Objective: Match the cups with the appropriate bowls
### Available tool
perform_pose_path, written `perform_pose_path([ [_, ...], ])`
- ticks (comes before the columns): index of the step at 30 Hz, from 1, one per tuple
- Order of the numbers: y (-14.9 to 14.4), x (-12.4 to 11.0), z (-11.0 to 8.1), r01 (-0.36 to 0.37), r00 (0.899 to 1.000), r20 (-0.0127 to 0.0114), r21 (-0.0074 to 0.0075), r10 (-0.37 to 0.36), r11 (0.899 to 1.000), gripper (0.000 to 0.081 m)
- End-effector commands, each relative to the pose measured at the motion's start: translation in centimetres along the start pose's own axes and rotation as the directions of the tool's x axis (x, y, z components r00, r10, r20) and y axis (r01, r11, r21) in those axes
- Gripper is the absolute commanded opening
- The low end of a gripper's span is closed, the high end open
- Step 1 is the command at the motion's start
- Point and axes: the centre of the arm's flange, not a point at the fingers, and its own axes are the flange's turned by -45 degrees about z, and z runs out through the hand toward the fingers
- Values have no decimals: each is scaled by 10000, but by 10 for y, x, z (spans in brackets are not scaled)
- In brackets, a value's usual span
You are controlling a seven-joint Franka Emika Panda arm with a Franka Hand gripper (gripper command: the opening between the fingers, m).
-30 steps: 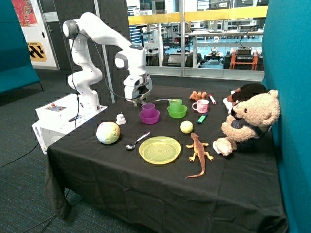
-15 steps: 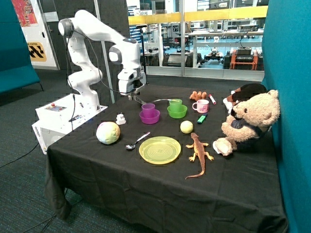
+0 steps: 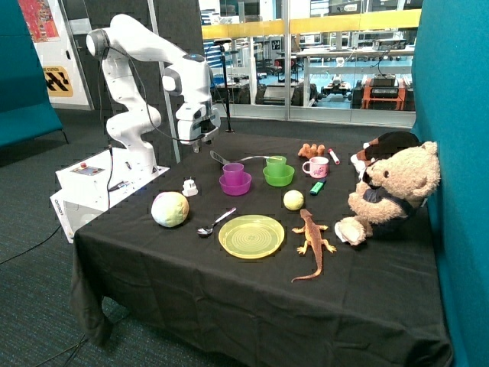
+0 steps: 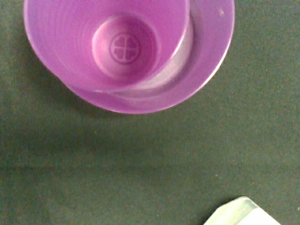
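Observation:
The purple cup (image 3: 233, 169) stands upright inside the purple bowl (image 3: 235, 184) at the middle of the black table. From above in the wrist view, the cup (image 4: 122, 42) sits off-centre in the bowl (image 4: 211, 51). The green cup (image 3: 276, 161) stands in the green bowl (image 3: 278, 177) beside it. My gripper (image 3: 202, 141) hangs empty in the air, above the table's back edge, up and away from the purple bowl on the side of the robot's base. Nothing is in it.
A yellow plate (image 3: 251, 235), a spoon (image 3: 216, 222), a pale ball (image 3: 170, 209) and a small white object (image 3: 189, 186) lie in front. A yellow ball (image 3: 293, 199), an orange lizard (image 3: 312, 243), a pink mug (image 3: 315, 167) and a teddy bear (image 3: 393, 191) lie towards the blue wall.
The arm has lifted and drawn back from the purple bowl towards the robot's base. The purple cup stays in the purple bowl. Nothing else has moved.

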Motion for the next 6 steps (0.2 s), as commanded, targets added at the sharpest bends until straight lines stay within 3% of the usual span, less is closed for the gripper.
perform_pose_path([
  [1,0,-2,-6,254,9997,6,12,-254,9997,604],
  [6,-3,-1,-7,366,9993,6,12,-366,9993,603],
])
